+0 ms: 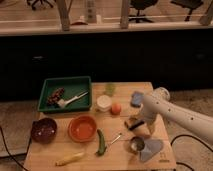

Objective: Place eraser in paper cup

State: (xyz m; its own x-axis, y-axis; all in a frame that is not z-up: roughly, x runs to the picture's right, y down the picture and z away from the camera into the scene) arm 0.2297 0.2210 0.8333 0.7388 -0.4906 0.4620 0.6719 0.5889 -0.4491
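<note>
Above eraser (132, 124), seemingly, hangs gripper (139, 125).

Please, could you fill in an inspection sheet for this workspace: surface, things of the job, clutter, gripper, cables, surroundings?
Surface: wooden table, crowded; no spill seen.
Job's things: paper cup upright mid-table; a dark-and-tan block, likely the eraser, at the gripper, not in the cup.
Clutter: green tray with utensils, dark bowl, orange bowl, orange fruit, blue sponge, green pepper, metal cup, grey cloth.
Gripper: gripper low over the table's right side, right of the paper cup.
Cables: dark cable on the floor, left.
Surroundings: office chairs behind a railing.
</note>
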